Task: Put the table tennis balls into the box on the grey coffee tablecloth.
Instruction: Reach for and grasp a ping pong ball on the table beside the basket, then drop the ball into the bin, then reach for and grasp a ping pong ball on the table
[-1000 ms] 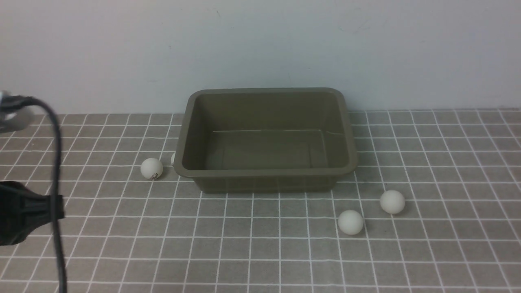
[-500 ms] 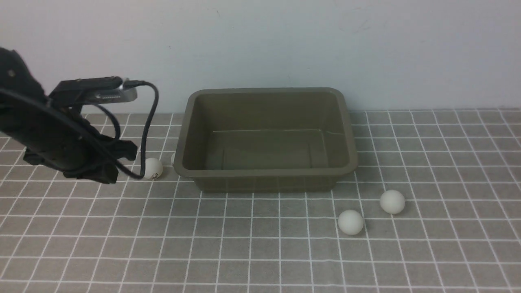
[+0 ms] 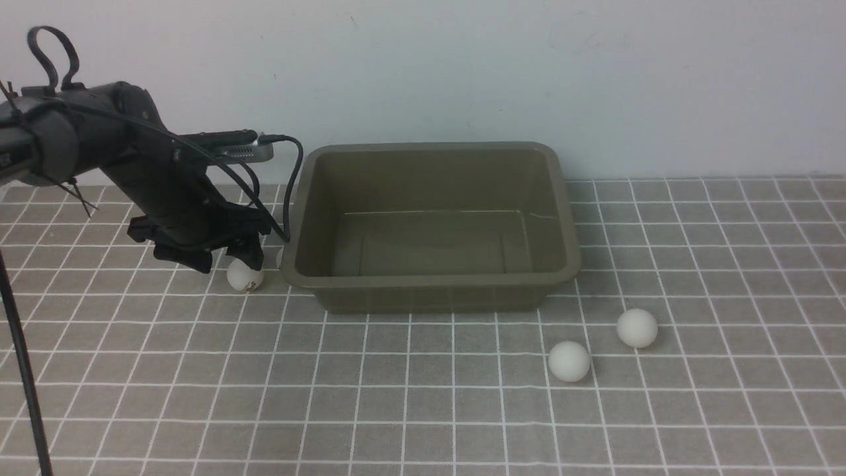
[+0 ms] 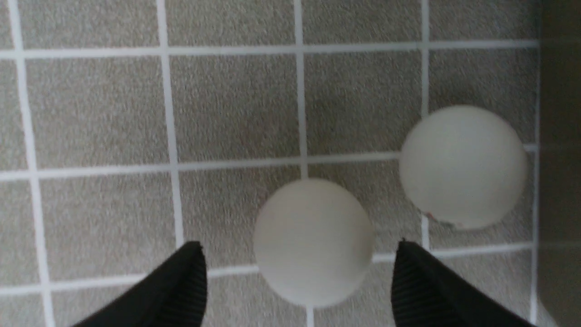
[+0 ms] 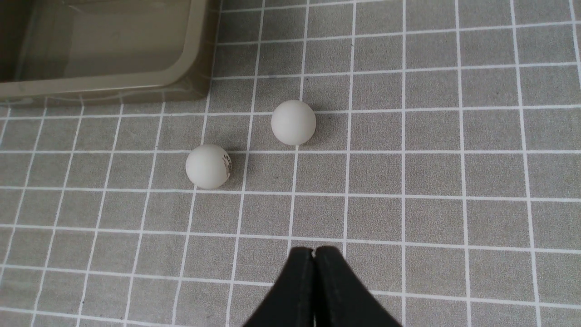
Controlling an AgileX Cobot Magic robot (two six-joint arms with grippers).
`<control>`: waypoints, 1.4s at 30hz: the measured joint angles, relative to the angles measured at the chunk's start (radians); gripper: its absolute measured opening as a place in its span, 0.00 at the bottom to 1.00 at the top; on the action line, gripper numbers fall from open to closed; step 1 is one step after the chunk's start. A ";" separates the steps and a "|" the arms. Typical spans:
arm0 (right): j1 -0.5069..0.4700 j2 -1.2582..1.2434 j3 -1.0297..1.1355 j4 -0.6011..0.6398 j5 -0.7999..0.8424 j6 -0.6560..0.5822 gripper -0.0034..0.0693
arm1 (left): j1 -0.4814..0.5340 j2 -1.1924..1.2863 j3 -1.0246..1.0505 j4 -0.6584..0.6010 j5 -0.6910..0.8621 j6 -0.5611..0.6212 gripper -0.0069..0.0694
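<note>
The olive-brown box (image 3: 436,283) stands empty at the back of the grey coffee tablecloth (image 3: 396,410). My left gripper (image 3: 228,259) hangs open just left of the box, over a table tennis ball (image 3: 244,277). In the left wrist view this ball (image 4: 313,240) lies on the cloth between the two spread fingertips, touched by neither. A second ball (image 4: 463,165) sits beside it, close to the box wall (image 4: 560,136). Two more balls (image 3: 569,361) (image 3: 637,328) lie right of the box's front corner. My right gripper (image 5: 314,250) is shut and empty, well short of those balls (image 5: 208,166) (image 5: 293,122).
A black cable (image 3: 20,357) hangs down at the far left edge of the front view. A pale wall (image 3: 462,66) rises right behind the box. The second left-hand ball shows only as a sliver (image 3: 280,256) against the box's left rim.
My left arm swung in from the left edge to the ball beside the box, and its jaws went from shut to open. Balls and box stayed put; the right gripper turned and shifted a little.
</note>
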 joint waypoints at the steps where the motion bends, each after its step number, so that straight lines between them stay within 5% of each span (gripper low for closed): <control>1: 0.000 0.004 0.000 0.000 -0.004 0.000 0.04 | 0.000 0.014 -0.003 0.000 -0.012 0.000 0.78; 5: 0.000 0.044 -0.014 -0.008 -0.005 0.001 0.04 | 0.000 0.038 -0.004 0.007 -0.017 0.000 0.69; 6: 0.000 0.092 -0.028 -0.020 -0.004 0.001 0.04 | 0.000 0.041 -0.004 0.016 -0.015 0.000 0.55; 13: 0.016 0.325 -0.087 -0.032 -0.028 -0.035 0.18 | 0.000 -0.026 -0.056 0.100 0.079 -0.004 0.55; 22: 0.143 0.705 -0.156 -0.112 -0.241 -0.049 0.61 | -0.119 -0.154 -0.181 -0.142 0.122 0.151 0.55; 27: 0.160 0.895 -0.274 -0.115 -0.253 -0.041 0.77 | -0.210 -0.081 -0.181 -0.202 0.117 0.207 0.55; 30: 0.175 0.965 -0.321 -0.115 -0.238 -0.040 0.78 | -0.237 -0.039 -0.181 -0.203 0.118 0.208 0.57; 33: 0.187 1.025 -0.354 -0.104 -0.226 -0.040 0.75 | -0.247 -0.014 -0.190 -0.186 0.138 0.196 0.76; 37: 0.188 1.049 -0.358 -0.085 -0.212 -0.040 0.56 | -0.221 -0.024 -0.266 -0.106 0.198 0.140 0.81; 39: 0.188 1.046 -0.360 -0.091 -0.197 -0.040 0.53 | -0.193 -0.034 -0.325 -0.058 0.247 0.098 0.74; 42: 0.188 1.003 -0.374 -0.137 -0.137 -0.005 0.54 | -0.095 -0.057 -0.413 0.010 0.328 0.062 0.36</control>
